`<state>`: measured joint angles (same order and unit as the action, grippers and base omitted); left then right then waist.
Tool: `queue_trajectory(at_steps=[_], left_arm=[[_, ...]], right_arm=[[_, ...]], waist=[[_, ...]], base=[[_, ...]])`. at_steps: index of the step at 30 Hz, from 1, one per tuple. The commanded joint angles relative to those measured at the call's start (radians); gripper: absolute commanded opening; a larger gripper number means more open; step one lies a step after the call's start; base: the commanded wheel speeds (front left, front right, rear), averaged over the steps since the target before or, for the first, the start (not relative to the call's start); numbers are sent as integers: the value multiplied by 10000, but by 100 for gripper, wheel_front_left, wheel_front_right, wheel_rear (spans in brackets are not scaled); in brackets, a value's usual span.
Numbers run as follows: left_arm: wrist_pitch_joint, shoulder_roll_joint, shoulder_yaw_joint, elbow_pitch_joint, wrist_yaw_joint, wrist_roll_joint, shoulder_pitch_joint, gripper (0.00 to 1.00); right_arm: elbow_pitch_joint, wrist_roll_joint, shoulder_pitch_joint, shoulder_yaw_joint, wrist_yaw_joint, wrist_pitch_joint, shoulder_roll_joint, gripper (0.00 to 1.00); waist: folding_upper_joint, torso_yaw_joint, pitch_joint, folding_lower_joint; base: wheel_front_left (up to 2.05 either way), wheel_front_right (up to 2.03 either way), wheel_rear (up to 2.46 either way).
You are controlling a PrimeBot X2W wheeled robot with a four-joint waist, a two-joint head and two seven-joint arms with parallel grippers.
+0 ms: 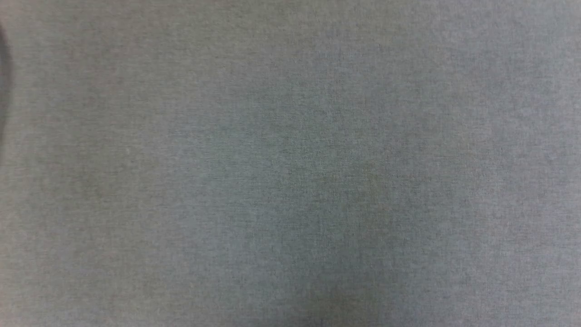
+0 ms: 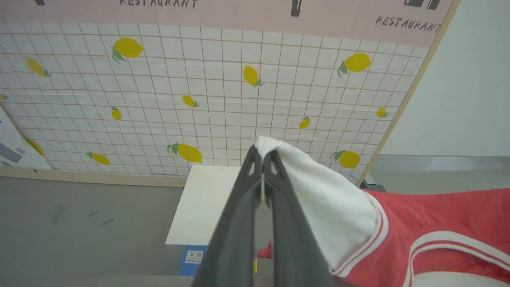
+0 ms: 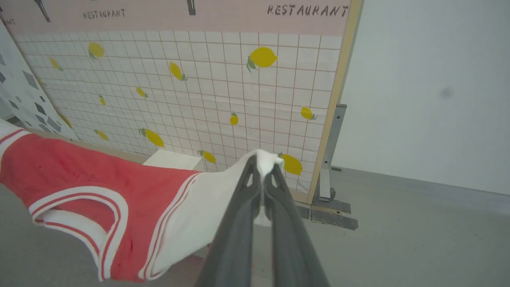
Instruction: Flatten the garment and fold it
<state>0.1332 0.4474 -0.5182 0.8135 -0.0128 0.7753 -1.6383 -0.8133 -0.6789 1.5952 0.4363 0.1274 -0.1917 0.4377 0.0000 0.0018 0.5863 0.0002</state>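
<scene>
A white grid-tiled backdrop panel printed with yellow lemons [image 2: 223, 99], with a pink band lettered RESTAURANT [image 3: 306, 10] on top, stands on a smooth grey floor [image 3: 418, 239] beside a plain white wall [image 3: 430, 79]. A low white box [image 2: 203, 199] sits before it.

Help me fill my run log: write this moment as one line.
left pincer: shut on white sleeve | right pincer: shut on other white sleeve | garment: held up, spanning between pincers | fold: not started
</scene>
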Motion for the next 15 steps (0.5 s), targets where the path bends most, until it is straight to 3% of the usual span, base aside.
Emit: queue_trajectory(at_steps=[1, 6, 15], left_arm=[[-144, -62, -103, 20, 46, 39, 630, 0], [-223, 62, -659, -198, 214, 43, 3212, 0], [261, 954, -1039, -1627, -139, 520, 7236, 0]], right_arm=[[-49, -116, -502, 182, 33, 69, 24, 0], [63, -464, -2363, 1084, 33, -220, 320, 0], [784, -1563, -5495, 2123, 33, -1020, 1296, 0]], waist=[[0, 104, -348, -2], [0, 238, -1130, -2], [0, 405, -2911, -2]], base=[[0, 0, 0], [0, 0, 0], [0, 0, 0]])
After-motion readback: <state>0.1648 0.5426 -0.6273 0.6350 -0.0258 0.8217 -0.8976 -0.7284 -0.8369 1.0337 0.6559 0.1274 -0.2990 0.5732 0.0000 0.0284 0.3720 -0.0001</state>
